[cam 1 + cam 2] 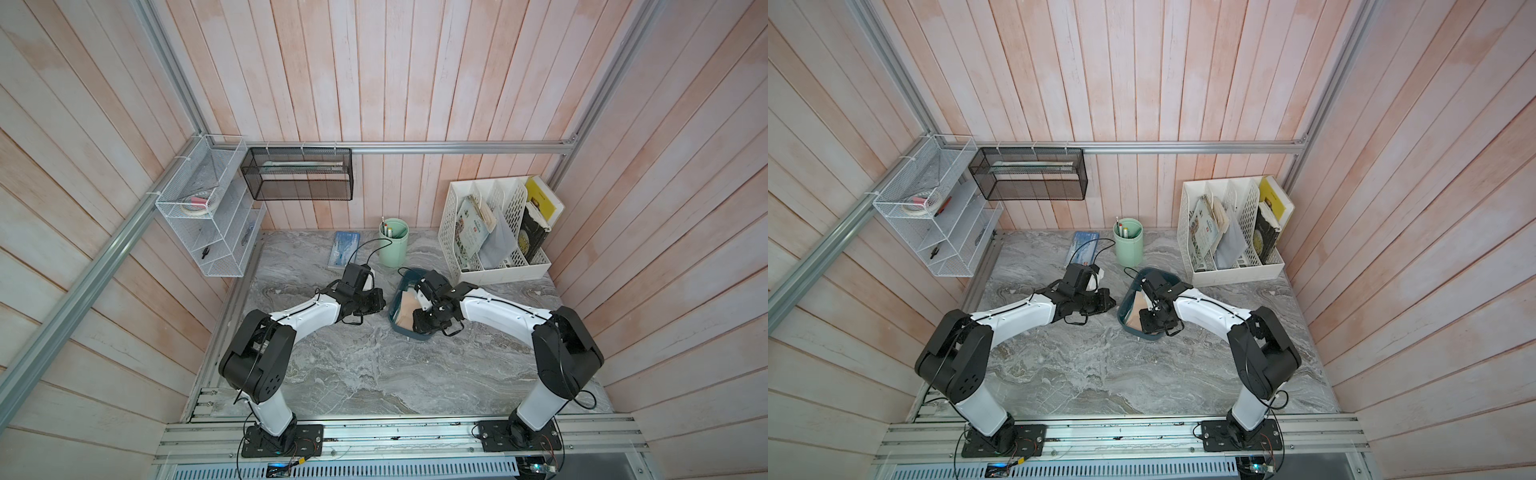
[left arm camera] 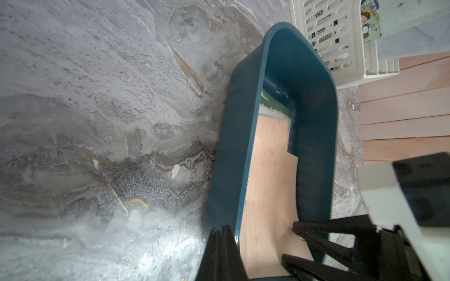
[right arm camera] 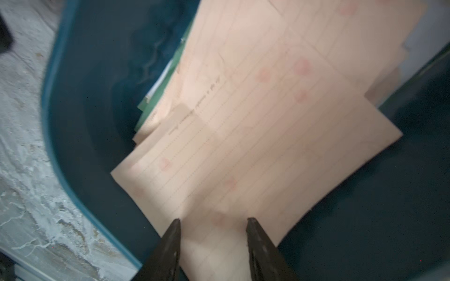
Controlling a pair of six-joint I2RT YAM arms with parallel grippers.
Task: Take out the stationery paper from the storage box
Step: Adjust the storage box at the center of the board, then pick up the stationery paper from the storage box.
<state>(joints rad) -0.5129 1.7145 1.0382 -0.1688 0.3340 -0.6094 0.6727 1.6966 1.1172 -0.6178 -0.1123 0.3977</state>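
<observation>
The job is only at its start. All the stationery paper [image 3: 255, 133] lies inside the storage box [image 3: 85, 97]. I see no sheet out on the table [image 1: 374, 374] in either top view. So every sheet has yet to come out, I think.

The right gripper [image 3: 213, 220] is down inside the box. Its jaws stand partly apart, about half wide. Both tips are right at the near edge of the top tan sheet. It is not pinching the sheet; the paper lies flat under the tips.

The left gripper [image 2: 221, 230] is closed tight and holds no paper. It sits right against the outside wall of the box, across the box from the right gripper. It does not nip the rim.

The sheets lie flat on the bottom of the box. Their long way runs straight away from the right gripper's tips, along the long way of the box. They are fanned a little, so the edges do not line up. The top sheet has ruled lines and pink dots. A sheet with a green edge peeks out from under the tan ones, on the side far from the tips.
</observation>
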